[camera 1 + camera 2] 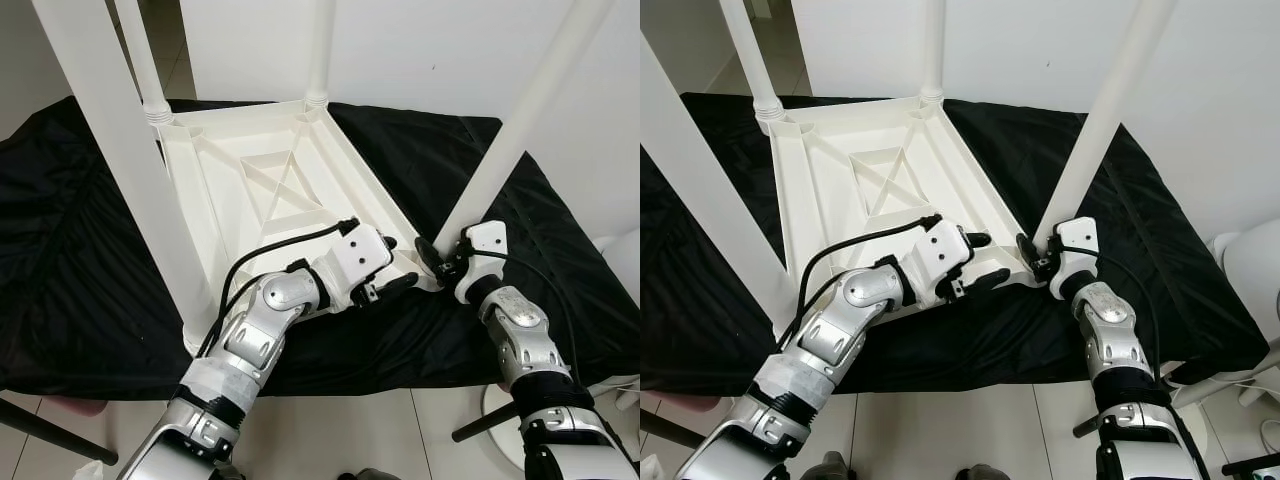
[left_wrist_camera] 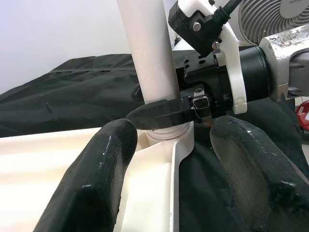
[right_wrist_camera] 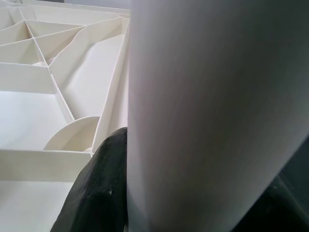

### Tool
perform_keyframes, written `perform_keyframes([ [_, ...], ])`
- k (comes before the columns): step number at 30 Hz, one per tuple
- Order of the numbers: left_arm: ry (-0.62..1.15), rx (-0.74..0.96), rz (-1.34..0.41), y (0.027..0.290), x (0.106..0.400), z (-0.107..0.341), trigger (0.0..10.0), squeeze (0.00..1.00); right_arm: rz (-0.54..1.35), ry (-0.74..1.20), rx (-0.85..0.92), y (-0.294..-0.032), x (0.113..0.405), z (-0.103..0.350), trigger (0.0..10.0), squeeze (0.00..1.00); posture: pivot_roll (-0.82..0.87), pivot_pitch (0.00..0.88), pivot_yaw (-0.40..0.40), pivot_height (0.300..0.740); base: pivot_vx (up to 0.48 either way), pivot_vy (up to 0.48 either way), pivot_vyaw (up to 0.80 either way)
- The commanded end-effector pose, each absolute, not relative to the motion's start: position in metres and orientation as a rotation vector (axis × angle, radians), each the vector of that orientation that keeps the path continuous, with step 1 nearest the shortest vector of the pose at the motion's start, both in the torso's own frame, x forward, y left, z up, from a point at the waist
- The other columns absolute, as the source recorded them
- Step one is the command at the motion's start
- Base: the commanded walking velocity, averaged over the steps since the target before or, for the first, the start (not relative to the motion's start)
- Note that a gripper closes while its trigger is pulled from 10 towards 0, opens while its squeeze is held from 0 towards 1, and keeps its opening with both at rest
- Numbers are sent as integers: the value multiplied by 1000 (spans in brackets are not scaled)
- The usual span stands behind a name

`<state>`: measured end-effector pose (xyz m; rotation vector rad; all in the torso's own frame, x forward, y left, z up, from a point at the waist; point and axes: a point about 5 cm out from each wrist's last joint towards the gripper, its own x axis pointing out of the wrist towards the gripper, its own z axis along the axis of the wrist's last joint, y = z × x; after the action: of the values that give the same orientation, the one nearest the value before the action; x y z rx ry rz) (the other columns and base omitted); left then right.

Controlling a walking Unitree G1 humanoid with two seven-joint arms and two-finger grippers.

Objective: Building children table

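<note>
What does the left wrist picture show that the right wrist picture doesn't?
Left wrist picture alone: the left pincer's two spread fingers on either side of the tabletop's rim, the right pincer clamped on the white table leg near its socket, the black cloth and a white fan.

Right wrist picture alone: the ribbed underside of the tabletop up close, with the leg between two black fingers.

Both share the white leg and the overturned white table.
</note>
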<state>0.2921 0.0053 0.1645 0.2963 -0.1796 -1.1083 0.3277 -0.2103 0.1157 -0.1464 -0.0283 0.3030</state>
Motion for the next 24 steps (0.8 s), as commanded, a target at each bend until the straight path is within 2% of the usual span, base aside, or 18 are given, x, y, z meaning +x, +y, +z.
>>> perform_keyframes([
  [1,-190,301,-1092,5,294,168,10000,0,203,77,-166,-218,322,95,10000,0,48,0,-53,740,0,0,0],
  [8,-190,298,-1097,3,293,168,10000,0,9,101,-51,-203,325,93,10000,0,40,0,-51,740,0,0,0],
  [11,-189,297,-1098,3,293,167,10000,0,-129,94,8,-193,327,95,10000,0,40,0,-52,740,0,0,0],
  [18,-187,296,-1097,3,292,167,10000,0,-339,84,61,-179,325,99,10000,0,41,0,-54,740,0,0,0],
  [24,-187,294,-1094,4,292,167,10000,0,-335,56,63,-159,327,110,10000,0,43,0,-61,740,0,0,0],
])
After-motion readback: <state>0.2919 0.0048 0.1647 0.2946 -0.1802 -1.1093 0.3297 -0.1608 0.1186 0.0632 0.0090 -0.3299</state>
